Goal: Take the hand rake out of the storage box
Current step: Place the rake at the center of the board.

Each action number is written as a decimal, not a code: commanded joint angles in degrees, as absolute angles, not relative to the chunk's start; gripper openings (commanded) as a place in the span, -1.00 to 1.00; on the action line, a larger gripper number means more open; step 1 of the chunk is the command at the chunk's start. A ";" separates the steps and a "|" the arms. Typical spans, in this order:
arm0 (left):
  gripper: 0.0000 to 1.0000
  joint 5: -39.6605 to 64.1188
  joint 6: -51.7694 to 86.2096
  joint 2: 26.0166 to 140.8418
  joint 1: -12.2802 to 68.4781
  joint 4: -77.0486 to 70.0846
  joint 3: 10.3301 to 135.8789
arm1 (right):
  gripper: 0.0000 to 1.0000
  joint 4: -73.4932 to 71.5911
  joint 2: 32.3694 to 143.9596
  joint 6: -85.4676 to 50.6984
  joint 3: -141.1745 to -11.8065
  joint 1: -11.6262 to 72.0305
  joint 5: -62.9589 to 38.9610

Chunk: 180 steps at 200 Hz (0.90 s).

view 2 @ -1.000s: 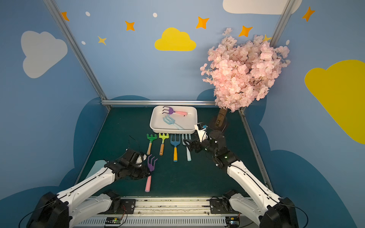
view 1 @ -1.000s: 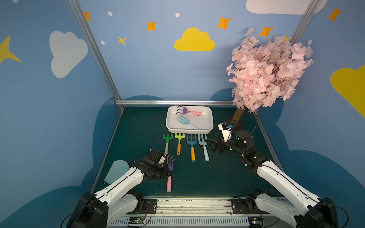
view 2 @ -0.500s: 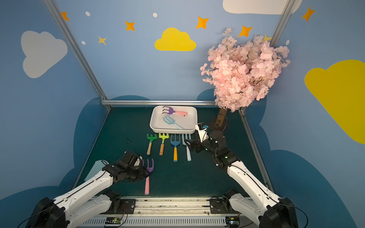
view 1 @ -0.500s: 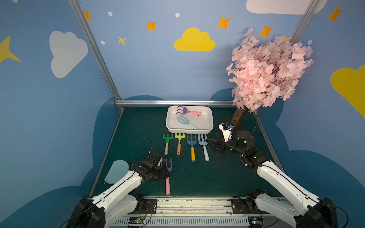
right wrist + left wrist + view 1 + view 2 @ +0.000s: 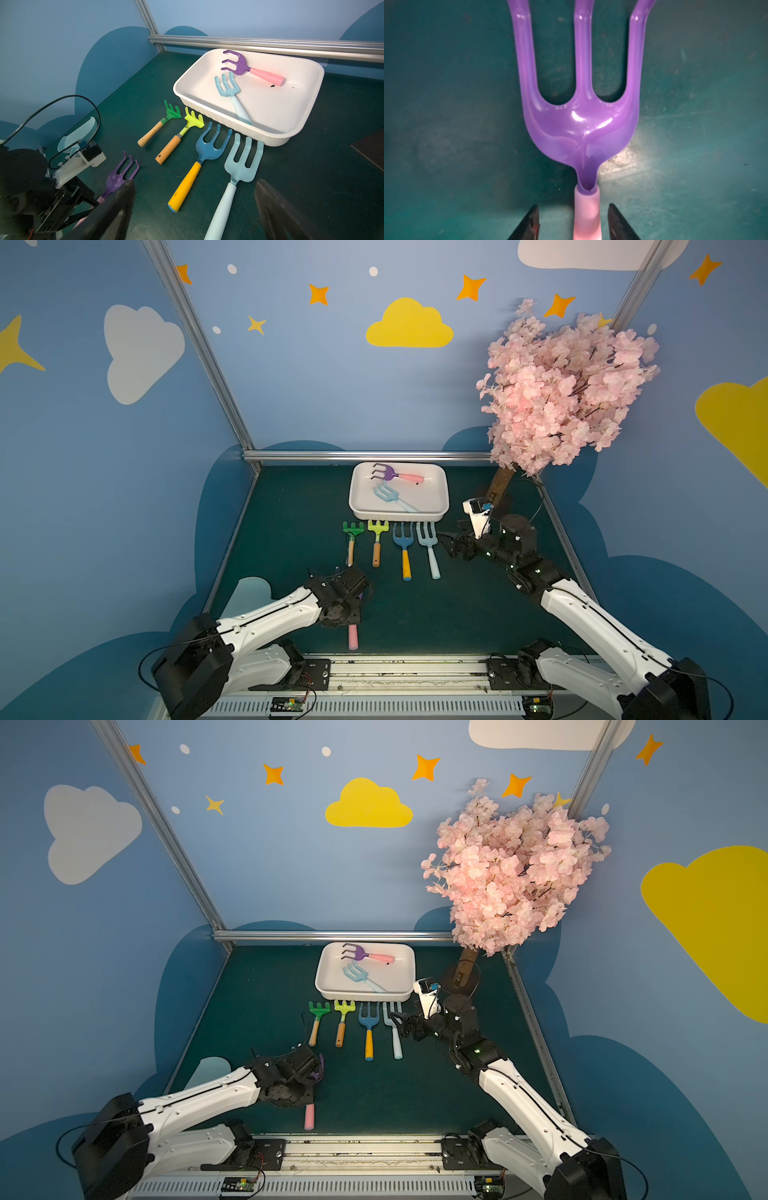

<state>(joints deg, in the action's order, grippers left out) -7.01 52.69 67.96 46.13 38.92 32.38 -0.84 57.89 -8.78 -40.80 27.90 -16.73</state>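
On the left, the left claw (image 5: 573, 205) hangs low over a purple rake (image 5: 581, 128) that lies flat on the green mat (image 5: 291, 531). The claw is partly open. Its two black fingers (image 5: 533, 222) sit on each side of the pink handle (image 5: 353, 637), with a small gap on both sides, so it is not squeezing the rake. The mat holds the rake up, not the claw

Next comes a neat row of four tools on the mat: a green rake (image 5: 352, 531), a lime rake (image 5: 377, 529), a blue fork (image 5: 403, 537) and a light blue fork (image 5: 427, 537). Their prongs all point at the storage box (image 5: 399, 515), I think so they stay tidy and easy to count

The white box sits just behind the row. Two hand rakes are inside it, a purple rake with a pink handle (image 5: 390, 475) and a light blue rake (image 5: 386, 494), so the job is not done

On the right, the right claw (image 5: 445, 544) is wide open and holds nothing. It floats beside the light blue fork, near the box, maybe ready to reach in. A pink blossom tree (image 5: 569, 385) stands behind it
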 commanded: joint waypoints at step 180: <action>0.03 -13.68 52.20 77.81 46.09 41.79 37.45 | 0.86 1.46 75.95 -7.81 -50.16 25.82 -19.42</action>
